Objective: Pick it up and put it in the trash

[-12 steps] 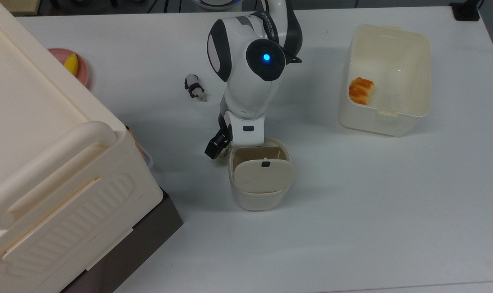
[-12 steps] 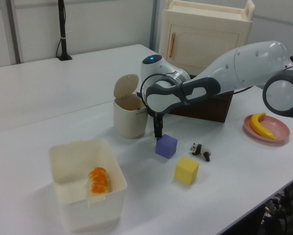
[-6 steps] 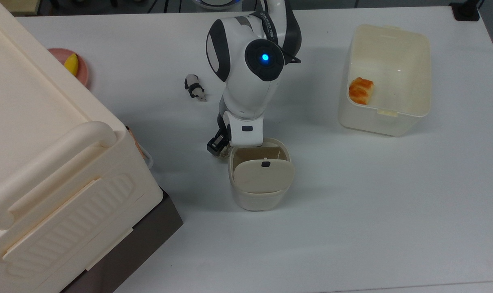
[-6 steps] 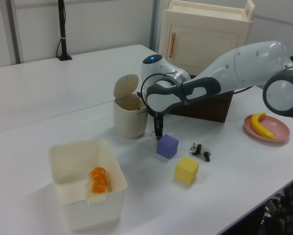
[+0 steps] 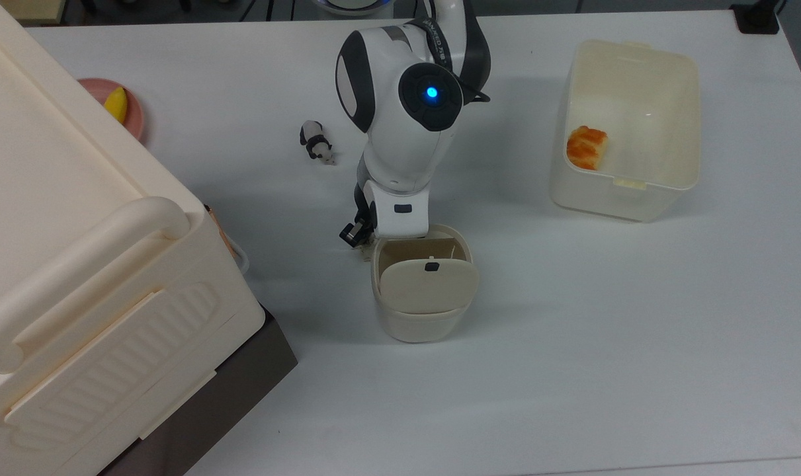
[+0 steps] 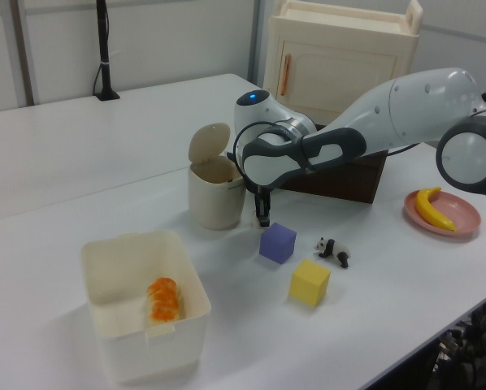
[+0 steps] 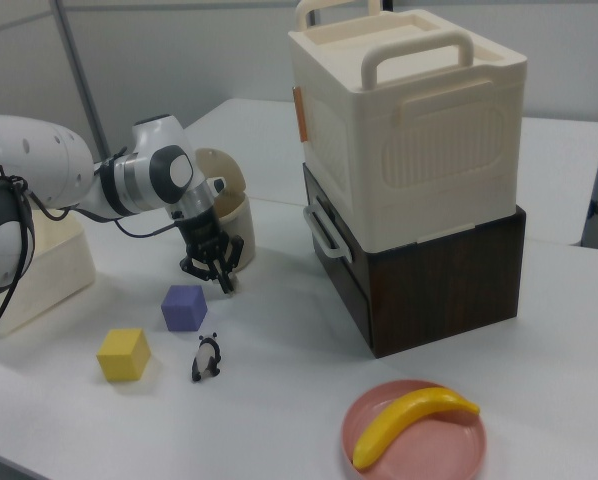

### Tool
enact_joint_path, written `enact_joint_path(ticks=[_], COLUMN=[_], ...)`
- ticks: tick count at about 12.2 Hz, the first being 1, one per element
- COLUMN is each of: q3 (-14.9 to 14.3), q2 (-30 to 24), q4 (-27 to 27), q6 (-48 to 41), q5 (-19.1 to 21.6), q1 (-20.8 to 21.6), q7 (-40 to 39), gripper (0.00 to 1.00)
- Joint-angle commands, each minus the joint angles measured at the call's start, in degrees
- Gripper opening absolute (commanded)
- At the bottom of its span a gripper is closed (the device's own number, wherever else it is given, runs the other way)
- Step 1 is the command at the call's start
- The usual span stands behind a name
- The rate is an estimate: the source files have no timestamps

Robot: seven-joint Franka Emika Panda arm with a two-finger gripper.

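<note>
- I am carrying lettering on the dark band of my white Franka arm point(image 5: 410, 112), too small to read.
- I am reaching down, wrist bent, with my claw point(image 5: 355, 235) pointing at the white table point(image 5: 572, 330) – it is closed but for a small gap.
- The small crumpled off-white paper wad point(image 5: 362, 256) is lying just under my claw, beside the rounded cream plastic bin point(image 5: 420, 325) on the top view's left, its flap lid standing open.

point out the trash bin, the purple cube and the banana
trash bin point(image 5: 421, 324), top view, front wall
purple cube point(image 6: 276, 241), left view, top face
banana point(image 7: 411, 420), right view, middle of the fruit
</note>
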Motion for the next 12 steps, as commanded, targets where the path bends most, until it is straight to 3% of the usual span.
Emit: enact_joint_path(ticks=[1, 7, 12], q3=[0.89, 0.97, 0.97], q2=[-0.72, -1.85, -7.65], q4=[-1.1, 0.66, 1.54], q6=[1.43, -0.32, -6.21], q5=[-0.91, -0.12, 1.81], q1=[-0.71, -0.8, -2.55], q7=[-0.28, -0.01, -0.19], gripper=[0.0, 0.0, 0.0])
